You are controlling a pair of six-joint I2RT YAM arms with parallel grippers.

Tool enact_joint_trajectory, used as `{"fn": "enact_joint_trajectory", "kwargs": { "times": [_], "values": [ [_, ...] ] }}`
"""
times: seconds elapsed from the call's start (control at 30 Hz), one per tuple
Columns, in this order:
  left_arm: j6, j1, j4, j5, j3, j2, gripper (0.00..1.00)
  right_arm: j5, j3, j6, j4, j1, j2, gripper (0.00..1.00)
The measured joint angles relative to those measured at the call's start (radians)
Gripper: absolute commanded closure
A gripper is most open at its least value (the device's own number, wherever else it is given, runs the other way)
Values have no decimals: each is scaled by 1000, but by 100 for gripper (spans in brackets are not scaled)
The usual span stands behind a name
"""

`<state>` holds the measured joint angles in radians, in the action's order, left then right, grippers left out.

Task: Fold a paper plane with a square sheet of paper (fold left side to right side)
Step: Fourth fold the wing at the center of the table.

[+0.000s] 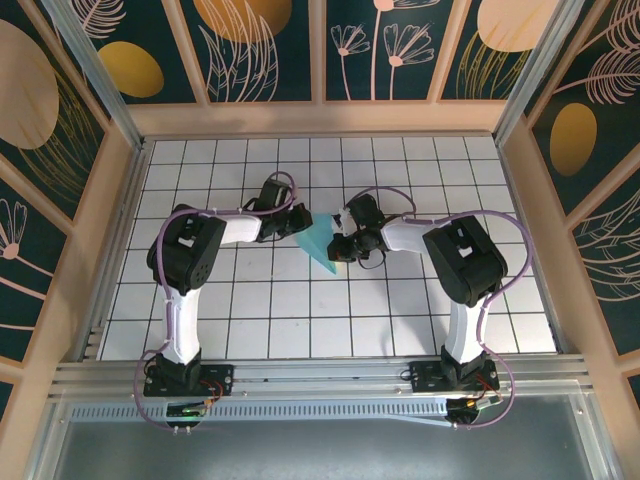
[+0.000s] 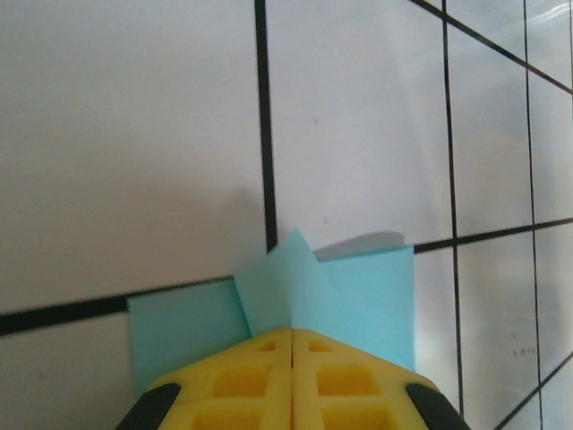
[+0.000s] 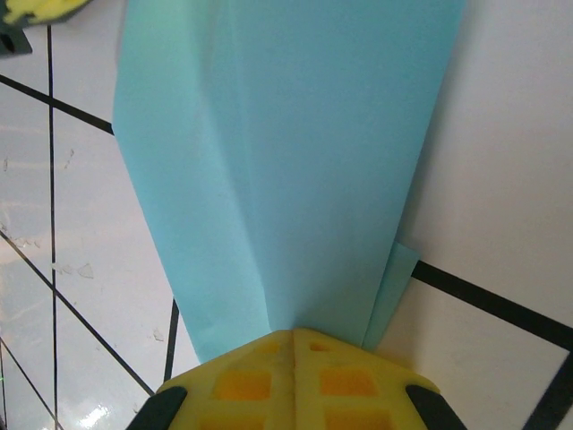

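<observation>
From above, both arms reach in over the white gridded table (image 1: 250,300) and meet near its middle. The paper (image 1: 318,248) lies there between them as a turquoise wedge, with its point toward the arm bases. The left gripper (image 1: 297,222) sits at its far left corner and the right gripper (image 1: 336,250) at its right edge. The jaws are too small here to judge.

The left wrist view makes that plain. The yellow fingers (image 2: 242,385) are pressed together along a thin seam with nothing seen between them, and their tips meet the paper (image 2: 367,296). The paper lies flat across a black grid line, and one folded flap stands as a small peak just beyond the tips.

In the right wrist view, the right fingers (image 3: 349,385) are likewise closed tight against each other. The paper (image 3: 286,161) fans out wide from their tips, with lengthwise creases and a narrow under-layer peeking out at the right. Whether these tips pinch it or only press on it cannot be told. A yellow and black bit of the left gripper (image 3: 36,11) shows in the top left corner, at the paper's far end.
</observation>
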<state>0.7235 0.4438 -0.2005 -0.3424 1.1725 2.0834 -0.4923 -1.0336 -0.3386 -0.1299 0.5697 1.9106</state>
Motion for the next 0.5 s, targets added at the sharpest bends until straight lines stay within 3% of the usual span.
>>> {"fn": "enact_joint_trajectory", "kwargs": {
  "times": [0.37, 0.5],
  "values": [
    [-72, -100, 53, 62, 66, 22, 96, 0, -4, 19, -3, 0, 2, 100],
    [-95, -101, 40, 64, -22, -71, 97, 2, -11, 30, -15, 0, 2, 100]
  ]
}}
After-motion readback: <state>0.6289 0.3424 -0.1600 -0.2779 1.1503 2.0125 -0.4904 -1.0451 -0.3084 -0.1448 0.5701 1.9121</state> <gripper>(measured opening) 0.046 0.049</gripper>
